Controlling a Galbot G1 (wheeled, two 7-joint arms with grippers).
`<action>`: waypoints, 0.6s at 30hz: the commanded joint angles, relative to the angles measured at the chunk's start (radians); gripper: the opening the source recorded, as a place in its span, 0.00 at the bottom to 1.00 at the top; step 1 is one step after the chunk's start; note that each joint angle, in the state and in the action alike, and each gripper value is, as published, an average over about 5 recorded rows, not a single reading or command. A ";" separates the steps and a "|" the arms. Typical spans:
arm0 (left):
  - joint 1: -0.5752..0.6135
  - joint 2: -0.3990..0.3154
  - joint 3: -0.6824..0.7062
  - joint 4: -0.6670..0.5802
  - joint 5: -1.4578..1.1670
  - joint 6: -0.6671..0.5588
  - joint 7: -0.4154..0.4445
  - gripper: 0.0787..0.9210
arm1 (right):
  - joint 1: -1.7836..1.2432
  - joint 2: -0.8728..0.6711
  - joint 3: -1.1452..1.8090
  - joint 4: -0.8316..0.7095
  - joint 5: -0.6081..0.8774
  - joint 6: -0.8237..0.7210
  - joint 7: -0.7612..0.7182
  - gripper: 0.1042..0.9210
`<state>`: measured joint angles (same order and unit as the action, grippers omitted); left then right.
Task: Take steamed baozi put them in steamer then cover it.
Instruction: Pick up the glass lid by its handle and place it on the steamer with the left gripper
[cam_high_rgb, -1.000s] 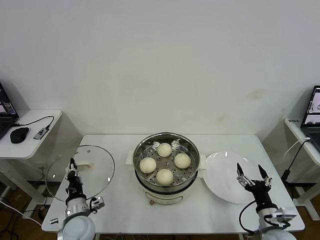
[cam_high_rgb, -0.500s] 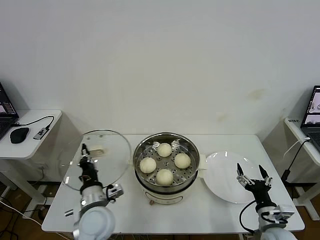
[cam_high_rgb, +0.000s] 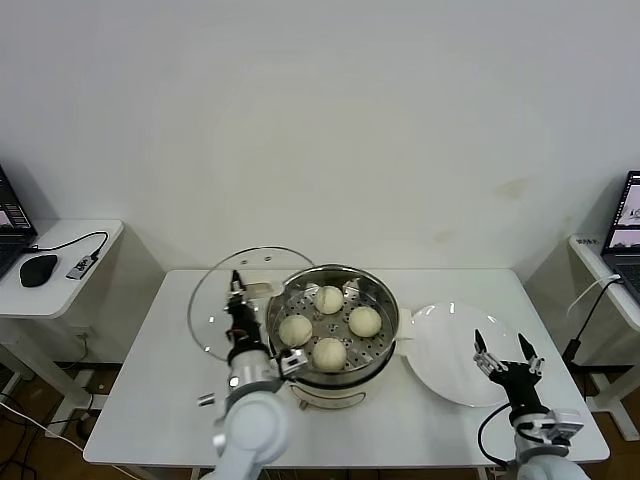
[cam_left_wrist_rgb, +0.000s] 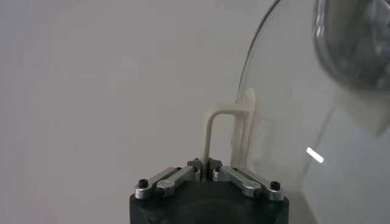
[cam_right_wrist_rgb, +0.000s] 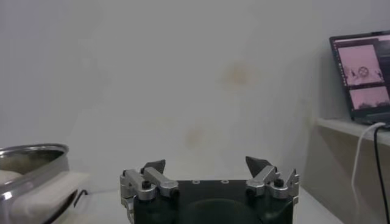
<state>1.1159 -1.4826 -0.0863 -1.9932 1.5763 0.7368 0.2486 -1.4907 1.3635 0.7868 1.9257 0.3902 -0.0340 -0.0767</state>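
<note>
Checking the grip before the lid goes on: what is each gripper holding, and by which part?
The left gripper holds the glass lid by its cream handle. The right gripper is open and holds nothing.

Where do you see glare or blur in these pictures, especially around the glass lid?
Head view: the cover is almost see-through, marked only by its rim and small highlights; the white plate shows small glints. Left wrist view: the cover shows one bright streak, and the steamer is a blurred shape through the glass.
</note>
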 joint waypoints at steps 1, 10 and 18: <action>-0.120 -0.108 0.151 0.112 0.044 0.042 0.049 0.08 | 0.007 0.013 0.007 -0.018 -0.013 -0.004 0.001 0.88; -0.203 -0.124 0.248 0.199 0.023 0.042 0.057 0.08 | 0.001 0.014 0.025 -0.036 -0.018 -0.006 0.001 0.88; -0.157 -0.127 0.270 0.227 0.030 0.043 0.038 0.08 | 0.008 0.016 0.033 -0.035 -0.020 -0.009 0.000 0.88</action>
<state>0.9693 -1.5870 0.1186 -1.8273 1.5943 0.7361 0.2878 -1.4854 1.3770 0.8154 1.8945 0.3723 -0.0413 -0.0766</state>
